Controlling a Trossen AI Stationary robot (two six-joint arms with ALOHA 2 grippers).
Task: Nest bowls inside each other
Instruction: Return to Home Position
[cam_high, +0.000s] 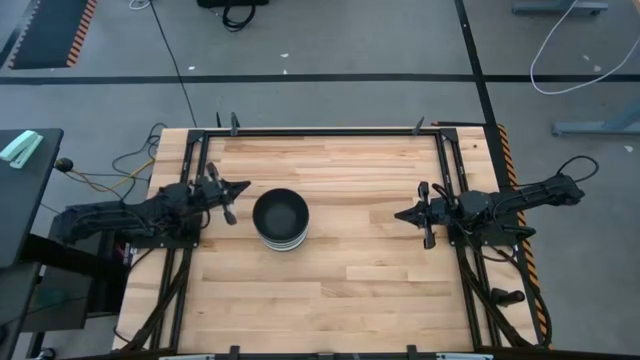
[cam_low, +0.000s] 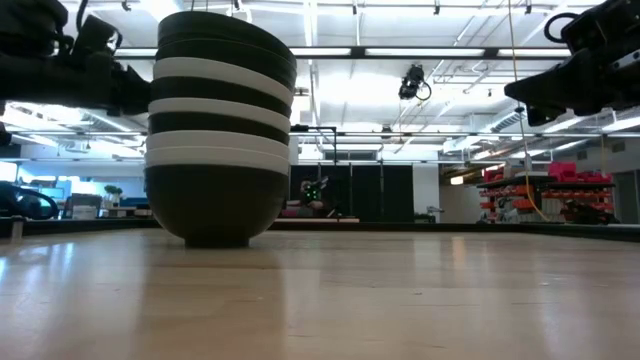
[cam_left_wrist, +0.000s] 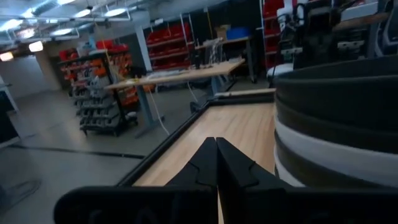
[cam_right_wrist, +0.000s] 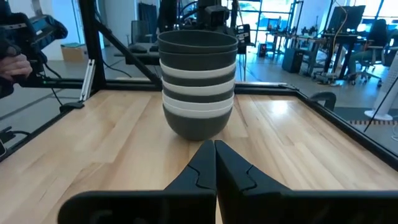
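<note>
The stack of bowls (cam_high: 280, 220) sits on the table (cam_high: 360, 290), just beside the left claw (cam_high: 244, 187) and well apart from the right claw (cam_high: 398, 214). Both claws are pinched closed and hold nothing. The bowls sit one inside another in black and white stripes, with a black one on top.

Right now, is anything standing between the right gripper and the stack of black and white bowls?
No. Only bare light wooden table lies between the right gripper and the stack of nested black and white round bowls.
</note>
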